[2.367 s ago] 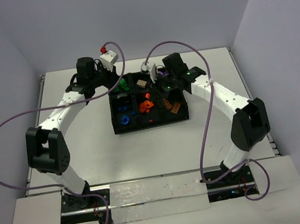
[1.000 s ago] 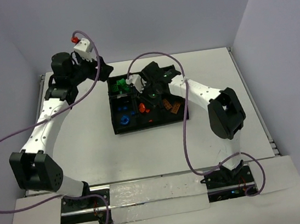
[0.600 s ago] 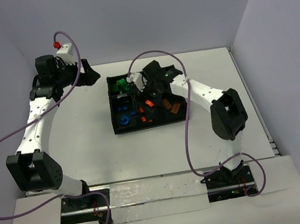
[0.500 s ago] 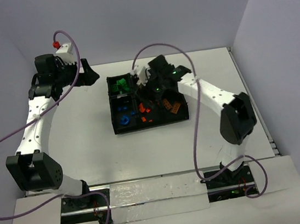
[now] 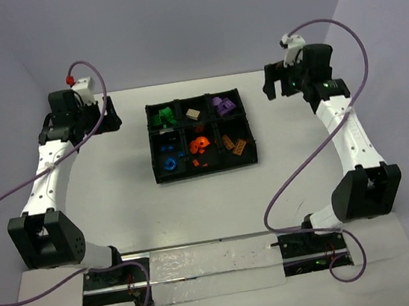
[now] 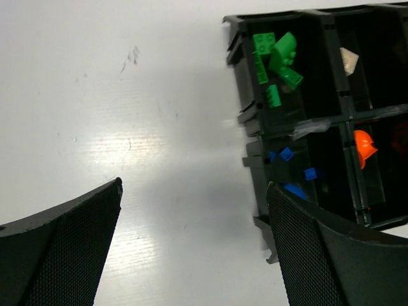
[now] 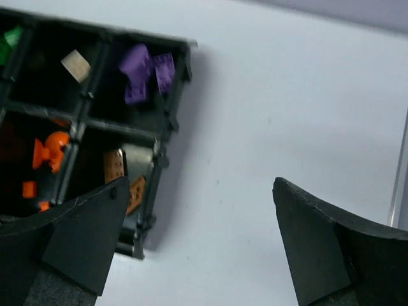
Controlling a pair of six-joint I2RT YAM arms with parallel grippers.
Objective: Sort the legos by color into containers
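Overhead: you see the legos (image 5: pixel 200 144) grouped by color inside the black tray (image 5: pixel 152 148), with the left gripper (image 5: pixel 109 119) to its left and the right gripper (image 5: pixel 274 83) to its right.

Left wrist: your fingers (image 6: pixel 64 248) gape wide and hold nothing, over the table (image 6: pixel 127 95) left of the tray.

Right wrist: your fingers (image 7: pixel 70 242) are spread wide and empty beside the tray's right wall.

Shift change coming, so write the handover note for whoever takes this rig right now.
Left gripper: open, empty, above the table left of the tray.
Right gripper: open, empty, above the table right of the tray.
Back row, left to right: green legos, tan lego, purple legos.
Front row: blue legos, orange legos, brown legos.
Done: each compartment shows one colour.
Left: no loose piece shows in these views; confirm, then close out.
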